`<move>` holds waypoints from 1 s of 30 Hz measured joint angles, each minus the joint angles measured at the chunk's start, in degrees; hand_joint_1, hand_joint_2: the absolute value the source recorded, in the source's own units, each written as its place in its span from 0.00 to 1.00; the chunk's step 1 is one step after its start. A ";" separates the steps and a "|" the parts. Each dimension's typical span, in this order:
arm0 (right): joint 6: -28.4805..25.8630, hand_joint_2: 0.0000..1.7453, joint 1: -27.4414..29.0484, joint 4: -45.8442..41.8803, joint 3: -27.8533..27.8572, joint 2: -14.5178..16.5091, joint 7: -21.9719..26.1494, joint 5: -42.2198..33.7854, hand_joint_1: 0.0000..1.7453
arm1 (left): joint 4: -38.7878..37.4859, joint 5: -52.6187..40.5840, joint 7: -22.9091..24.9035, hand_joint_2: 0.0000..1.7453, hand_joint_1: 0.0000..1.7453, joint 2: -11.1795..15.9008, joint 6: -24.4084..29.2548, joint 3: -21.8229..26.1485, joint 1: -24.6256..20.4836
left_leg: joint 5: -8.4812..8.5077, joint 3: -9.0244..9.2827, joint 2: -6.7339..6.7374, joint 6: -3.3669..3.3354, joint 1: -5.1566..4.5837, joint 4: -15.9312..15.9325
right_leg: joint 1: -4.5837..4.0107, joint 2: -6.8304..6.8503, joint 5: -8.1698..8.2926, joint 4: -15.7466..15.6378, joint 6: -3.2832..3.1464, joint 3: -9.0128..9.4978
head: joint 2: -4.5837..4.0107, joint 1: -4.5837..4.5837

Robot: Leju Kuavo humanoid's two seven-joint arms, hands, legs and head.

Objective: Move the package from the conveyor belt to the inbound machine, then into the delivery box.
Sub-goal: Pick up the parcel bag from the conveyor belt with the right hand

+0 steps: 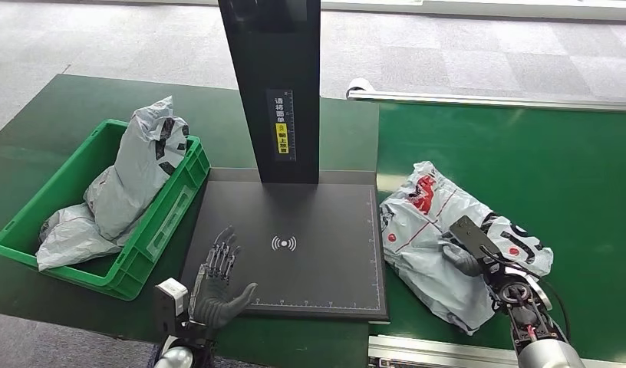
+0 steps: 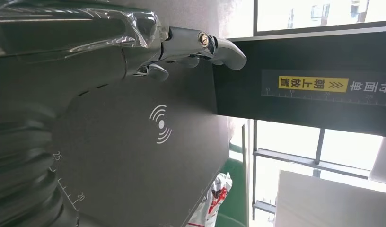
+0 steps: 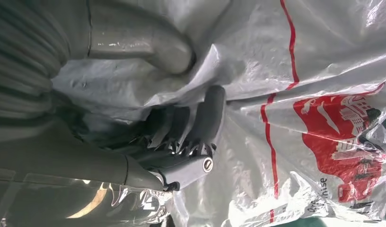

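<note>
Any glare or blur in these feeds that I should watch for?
Head view: sharp, evenly lit. Left wrist view: windows blown out white, left hand close and soft. Right wrist view: shiny package throws highlights, right hand blurred up close.

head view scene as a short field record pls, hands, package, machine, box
package: crumpled grey plastic mailer bag with red print, lying on the green conveyor belt
right hand: right hand on the bag, fingers dug into its folds, gripping it
left hand: left hand holding nothing, fingers spread, over the near left corner of the pad
inbound machine: flat black scanner pad with a black upright column, nothing on the pad
delivery box: green plastic crate left of the pad, holding other grey mailer bags
step: package not yet lifted
</note>
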State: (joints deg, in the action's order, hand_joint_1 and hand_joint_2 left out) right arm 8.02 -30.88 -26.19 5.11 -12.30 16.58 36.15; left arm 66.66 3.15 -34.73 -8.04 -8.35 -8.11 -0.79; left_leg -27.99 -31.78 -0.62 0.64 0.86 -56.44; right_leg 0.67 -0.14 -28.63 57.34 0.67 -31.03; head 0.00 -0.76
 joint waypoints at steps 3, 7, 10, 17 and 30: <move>0.05 1.00 -0.05 0.12 0.16 0.03 0.05 -0.06 1.00 | 0.01 0.00 0.00 1.00 0.00 0.00 0.00 0.00 0.00 | 0.00 0.00 0.00 0.00 0.00 0.00 | 0.00 0.00 0.00 0.00 0.00 0.00 | 0.00 0.00; 0.06 1.00 -0.04 0.18 0.33 0.13 0.55 -0.66 1.00 | 0.00 -0.08 0.00 1.00 0.00 0.00 -0.01 0.01 -0.02 | 0.00 0.00 0.00 0.00 0.00 0.00 | 0.00 0.00 0.00 0.00 0.00 0.00 | 0.00 0.01; 0.02 1.00 -0.03 0.18 0.33 0.19 0.97 -1.22 1.00 | 0.00 -0.15 0.00 1.00 0.00 0.00 -0.03 0.04 -0.02 | 0.00 0.00 0.00 0.00 0.00 0.00 | 0.00 0.00 0.00 0.00 0.00 0.00 | 0.00 0.01; -0.20 1.00 -0.03 0.18 0.40 0.44 1.17 -2.49 1.00 | 0.00 -0.22 0.00 1.00 0.00 0.00 -0.07 0.12 -0.02 | 0.00 0.00 0.00 0.00 0.00 0.00 | 0.00 0.00 0.00 0.00 0.00 -0.01 | 0.00 0.00; -1.84 1.00 2.45 -6.62 2.62 1.97 3.10 -12.02 1.00 | 2.08 -0.26 0.41 1.00 0.00 -0.05 0.63 1.44 0.61 | 0.00 -0.01 0.00 0.00 0.00 0.00 | 0.00 0.00 0.00 0.00 0.00 -0.01 | 0.00 0.00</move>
State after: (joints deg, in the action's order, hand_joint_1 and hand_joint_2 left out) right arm 6.19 -28.43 -32.81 7.73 -10.33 19.68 24.13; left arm 68.74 2.89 -34.32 -8.09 -7.72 -6.67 -0.18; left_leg -27.99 -31.79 -0.62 0.65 0.86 -56.43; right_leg 0.67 -0.14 -28.63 57.34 0.67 -31.04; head 0.00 -0.76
